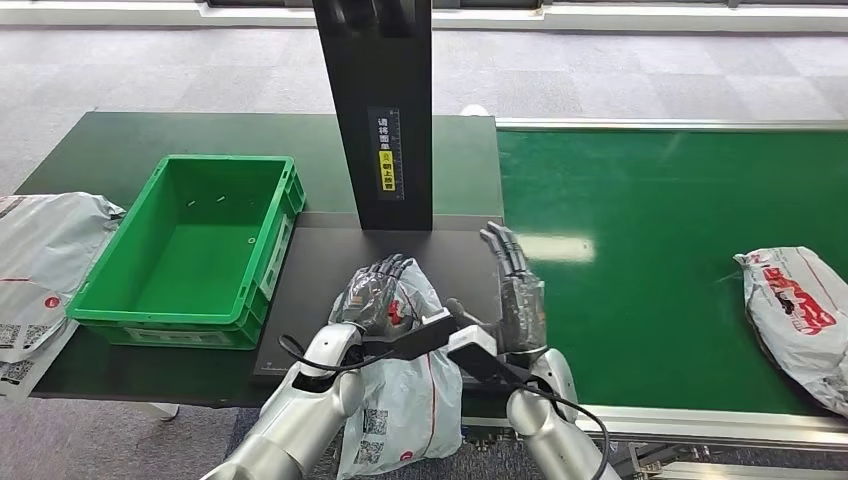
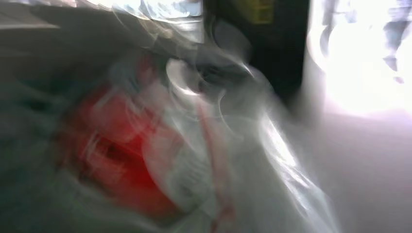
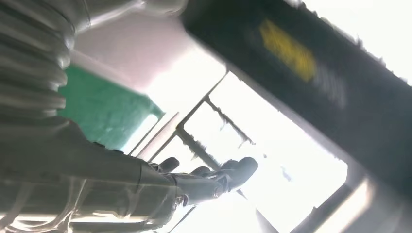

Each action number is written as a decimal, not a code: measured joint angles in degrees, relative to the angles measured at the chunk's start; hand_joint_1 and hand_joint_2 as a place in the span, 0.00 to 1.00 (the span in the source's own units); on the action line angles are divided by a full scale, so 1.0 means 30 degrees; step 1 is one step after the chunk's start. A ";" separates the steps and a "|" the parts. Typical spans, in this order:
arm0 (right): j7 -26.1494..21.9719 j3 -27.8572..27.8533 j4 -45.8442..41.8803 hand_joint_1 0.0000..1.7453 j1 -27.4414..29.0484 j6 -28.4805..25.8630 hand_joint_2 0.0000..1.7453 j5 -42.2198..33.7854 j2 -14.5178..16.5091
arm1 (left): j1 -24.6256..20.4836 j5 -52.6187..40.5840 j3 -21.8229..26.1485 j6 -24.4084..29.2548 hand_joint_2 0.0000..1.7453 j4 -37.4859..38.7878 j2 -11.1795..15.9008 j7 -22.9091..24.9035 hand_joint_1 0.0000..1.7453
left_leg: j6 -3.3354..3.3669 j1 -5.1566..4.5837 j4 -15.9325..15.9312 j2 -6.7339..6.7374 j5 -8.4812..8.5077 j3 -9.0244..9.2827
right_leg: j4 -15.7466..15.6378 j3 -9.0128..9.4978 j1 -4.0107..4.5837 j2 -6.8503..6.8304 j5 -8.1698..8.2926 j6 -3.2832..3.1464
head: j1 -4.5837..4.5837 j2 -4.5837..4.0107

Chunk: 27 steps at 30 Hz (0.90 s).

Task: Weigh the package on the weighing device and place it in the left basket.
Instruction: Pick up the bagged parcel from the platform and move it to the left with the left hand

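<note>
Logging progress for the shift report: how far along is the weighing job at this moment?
Done: the left hand has picked up and holds a grey package over the near edge of the dark weighing platform. In hand: the weighing step; the package hangs partly off the platform. The right hand is raised, holding nothing. Left: the green basket holds nothing yet.

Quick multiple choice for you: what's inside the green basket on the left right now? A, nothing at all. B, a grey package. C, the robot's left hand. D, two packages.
A: in the head view the green basket shows only its bare floor and walls, while the left hand grips the grey package over the dark weighing platform, beside the basket.
</note>
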 joint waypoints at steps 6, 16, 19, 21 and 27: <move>-0.1087 -0.1431 -0.5672 0.00 0.1370 -0.0688 1.00 -0.2534 -0.0246 | -0.0253 -0.0122 0.0100 -0.0659 1.00 0.1028 -0.0084 -0.0517 1.00 | 0.0016 -0.0022 -0.0015 0.0055 -0.0165 0.0246 | -0.0022 0.0196 -0.0019 0.0033 -0.0154 0.0028 | 0.0002 0.0000; -0.1182 -0.1454 -1.0040 0.00 0.1891 -0.1198 1.00 -0.3804 -0.0484 | -0.0564 -0.0401 0.0109 -0.1136 1.00 0.1411 -0.0127 -0.0557 1.00 | -0.0025 -0.0030 -0.0030 0.0144 -0.0116 0.0188 | -0.0008 0.0128 -0.0013 0.0121 -0.0079 -0.0017 | 0.0000 -0.0002; -0.1182 -0.1349 -1.0372 0.00 0.2030 -0.1254 1.00 -0.4097 -0.0618 | -0.0555 -0.0397 0.0109 -0.1100 1.00 0.1500 -0.0126 -0.0557 1.00 | -0.0020 -0.0031 -0.0044 0.0146 -0.0159 0.0214 | -0.0009 0.0153 -0.0013 0.0123 -0.0117 -0.0029 | -0.0002 -0.0002; -0.1182 -0.1303 -1.0481 0.00 0.2105 -0.1253 1.00 -0.4246 -0.0688 | -0.0537 -0.0388 0.0109 -0.0974 1.00 0.1542 -0.0127 -0.0535 1.00 | -0.0021 -0.0030 -0.0050 0.0149 -0.0185 0.0232 | -0.0009 0.0170 -0.0013 0.0124 -0.0134 -0.0032 | 0.0000 -0.0002; -0.1173 -0.1179 -1.0585 0.00 0.2262 -0.1058 1.00 -0.4306 -0.0800 | -0.0365 -0.0249 0.0116 -0.0303 1.00 0.1573 -0.0135 -0.0442 1.00 | -0.0028 -0.0028 -0.0055 0.0162 -0.0191 0.0249 | -0.0008 0.0178 -0.0010 0.0137 -0.0144 -0.0047 | 0.0000 -0.0002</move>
